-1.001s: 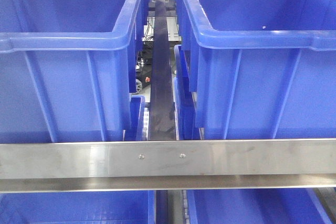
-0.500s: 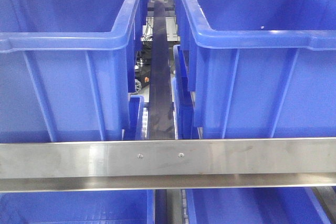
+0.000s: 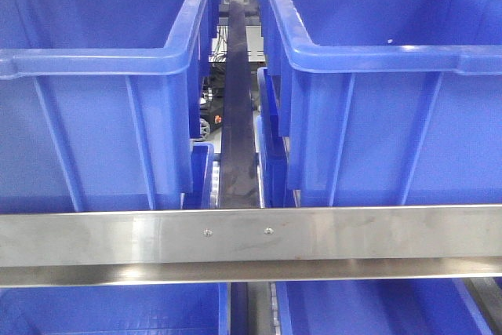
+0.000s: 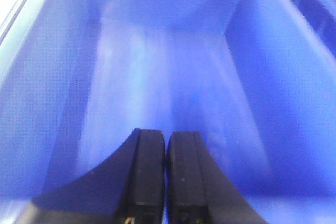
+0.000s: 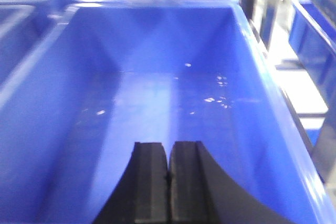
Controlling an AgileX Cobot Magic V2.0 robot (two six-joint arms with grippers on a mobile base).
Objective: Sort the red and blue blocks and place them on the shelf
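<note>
Two blue bins (image 3: 102,76) sat just behind the shelf's steel rail (image 3: 251,241), a dark track (image 3: 238,139) between them. Left gripper (image 4: 166,145) and right gripper (image 5: 169,156) each hung over a bin floor, fingers pressed together, holding nothing. Neither block was visible.

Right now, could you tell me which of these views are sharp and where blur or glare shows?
Front view: sharp, with soft sheen on the steel rail. Left wrist view: blurry, bin floor washed pale, closed left gripper dark. Right wrist view: the bin is slightly soft, with glare spots on its floor and overexposed brightness at right, beyond the closed right gripper.
</note>
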